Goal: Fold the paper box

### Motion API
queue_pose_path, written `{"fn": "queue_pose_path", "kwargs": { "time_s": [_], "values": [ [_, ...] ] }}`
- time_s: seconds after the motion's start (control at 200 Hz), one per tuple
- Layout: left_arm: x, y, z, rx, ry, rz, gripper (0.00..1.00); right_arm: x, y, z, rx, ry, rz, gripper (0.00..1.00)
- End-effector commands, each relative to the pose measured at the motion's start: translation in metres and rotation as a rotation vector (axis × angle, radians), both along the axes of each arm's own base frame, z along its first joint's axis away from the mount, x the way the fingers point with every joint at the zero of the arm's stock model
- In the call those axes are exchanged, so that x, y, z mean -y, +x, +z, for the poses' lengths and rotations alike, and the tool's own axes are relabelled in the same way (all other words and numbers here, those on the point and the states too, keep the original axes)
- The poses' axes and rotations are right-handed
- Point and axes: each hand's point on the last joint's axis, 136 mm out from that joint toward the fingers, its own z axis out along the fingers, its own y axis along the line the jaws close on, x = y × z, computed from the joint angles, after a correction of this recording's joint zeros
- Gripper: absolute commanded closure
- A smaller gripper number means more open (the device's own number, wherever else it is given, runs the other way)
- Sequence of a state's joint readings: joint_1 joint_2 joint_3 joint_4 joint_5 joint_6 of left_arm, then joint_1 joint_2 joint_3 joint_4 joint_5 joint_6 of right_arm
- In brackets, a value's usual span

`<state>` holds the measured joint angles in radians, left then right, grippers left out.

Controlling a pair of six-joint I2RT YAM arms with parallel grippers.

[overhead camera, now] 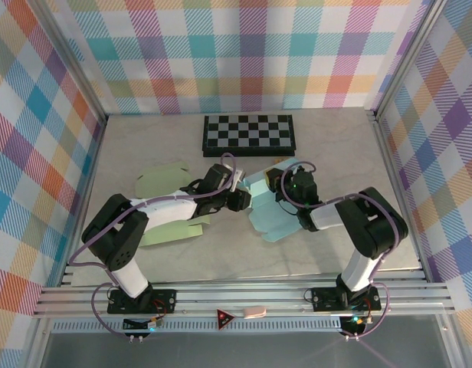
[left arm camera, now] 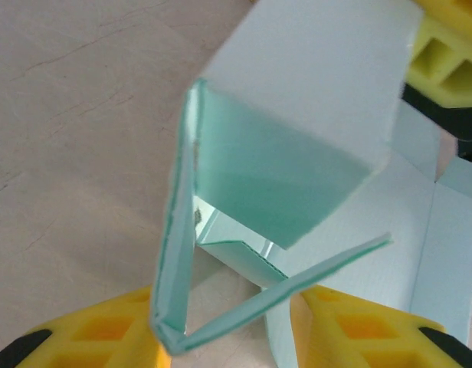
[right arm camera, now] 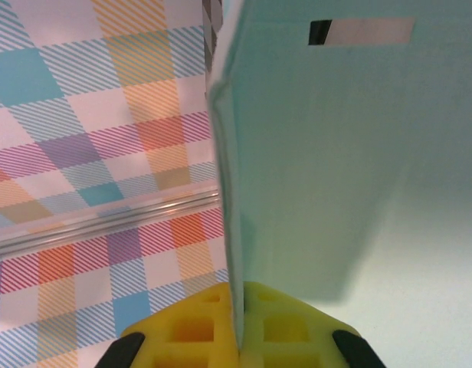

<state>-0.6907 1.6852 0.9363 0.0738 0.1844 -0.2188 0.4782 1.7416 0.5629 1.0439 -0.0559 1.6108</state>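
Two jaws, tips prob. behind box (overhead camera: 271, 219).

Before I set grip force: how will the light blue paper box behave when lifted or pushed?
Probably light and fairly stiff: a panel of the paper box stands unbent from the right claw pinching one edge. Likely hinges at creases: flaps splay in a V at the left claw.

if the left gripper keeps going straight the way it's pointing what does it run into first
The paper box: its raised panel stands directly ahead of the left gripper, likely before the right gripper beyond it.
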Motion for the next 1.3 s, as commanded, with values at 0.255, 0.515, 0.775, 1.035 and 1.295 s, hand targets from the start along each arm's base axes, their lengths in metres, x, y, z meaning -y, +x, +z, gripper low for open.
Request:
{"fn": "queue_pose_path", "kwargs": {
  "time_s": [0.255,0.515,0.775,1.035,1.295],
  "values": [
    [0.010,-0.010,0.010,-0.004,-0.067,-0.075,0.60,-0.007,0.000,0.013,0.079,0.023,0.046,1.00],
    [0.016,-0.003,0.014,0.019,-0.077,-0.064,0.61,-0.010,0.001,0.016,0.084,0.026,0.059,1.00],
    [0.015,0.001,0.004,0.041,-0.021,-0.014,0.59,-0.008,-0.005,0.018,0.126,0.031,0.063,1.00],
    [0.017,0.006,-0.005,0.059,-0.007,0.056,0.59,-0.008,-0.007,0.010,0.112,0.039,0.069,1.00],
    [0.017,0.014,-0.010,0.070,0.000,0.132,0.58,-0.010,-0.004,0.010,0.120,0.047,0.063,1.00]
  ]
}}
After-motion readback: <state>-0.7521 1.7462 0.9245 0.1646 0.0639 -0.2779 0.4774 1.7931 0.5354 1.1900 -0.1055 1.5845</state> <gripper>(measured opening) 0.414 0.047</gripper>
